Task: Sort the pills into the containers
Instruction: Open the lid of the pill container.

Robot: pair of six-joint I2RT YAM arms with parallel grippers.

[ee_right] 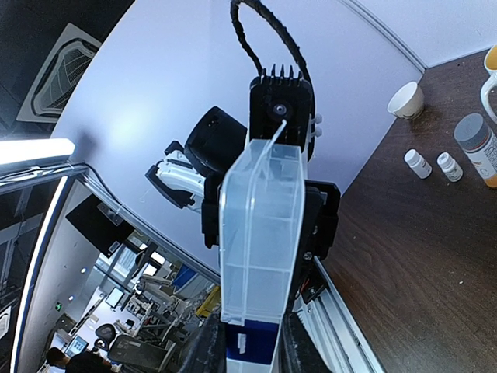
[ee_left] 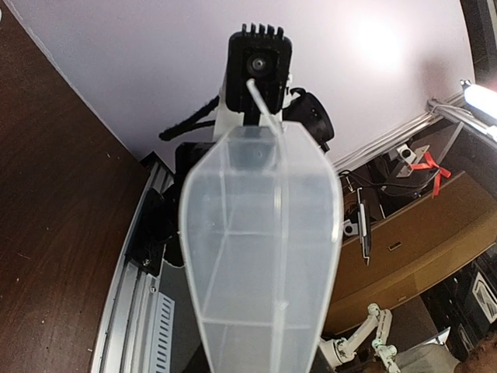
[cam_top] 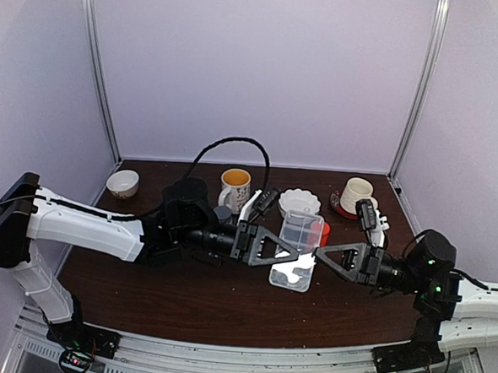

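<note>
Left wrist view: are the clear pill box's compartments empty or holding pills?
Empty, as far as visible: the clear plastic rectangular pill box shows see-through compartments, no pellets.

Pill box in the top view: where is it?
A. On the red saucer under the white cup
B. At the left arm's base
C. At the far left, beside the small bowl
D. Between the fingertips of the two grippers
D: the pill box is mid-table, with the left gripper at its left edge and the right gripper at its right edge.
</note>
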